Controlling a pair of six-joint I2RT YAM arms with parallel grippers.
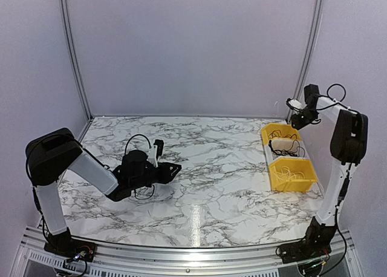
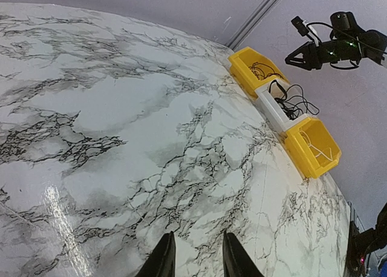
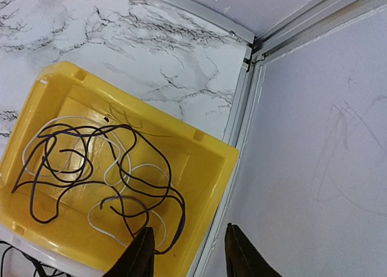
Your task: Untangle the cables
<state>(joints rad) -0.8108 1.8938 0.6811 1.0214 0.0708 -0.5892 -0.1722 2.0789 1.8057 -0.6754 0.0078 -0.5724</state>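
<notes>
The cables (image 3: 103, 174) lie in the far yellow bin (image 3: 208, 168) as a loose tangle of dark loops mixed with pale ones, spread over the bin floor. This bin is set at the far right corner of the marble table (image 1: 211, 186), close to the metal frame rail (image 3: 242, 107). The right gripper (image 3: 188, 253) is held above the bin's rim on the wall side, apart from the cables. Its fingers are spread at a medium gap and nothing is gripped between them.

A white bin (image 2: 270, 101) is placed against the far yellow bin. Thin black wires (image 2: 294, 101) are seen in it, some looping past its rim. A second yellow bin (image 2: 302, 150) is set against the white one on the near side, with pale wires (image 2: 314, 145) inside. The three bins are lined up in a row along the right edge of the table.

The left gripper (image 2: 196, 262) is held low over the left part of the table, well apart from the bins and pointed toward them. Its fingers are parted by a narrow gap and nothing is held. It does not touch the table.
</notes>
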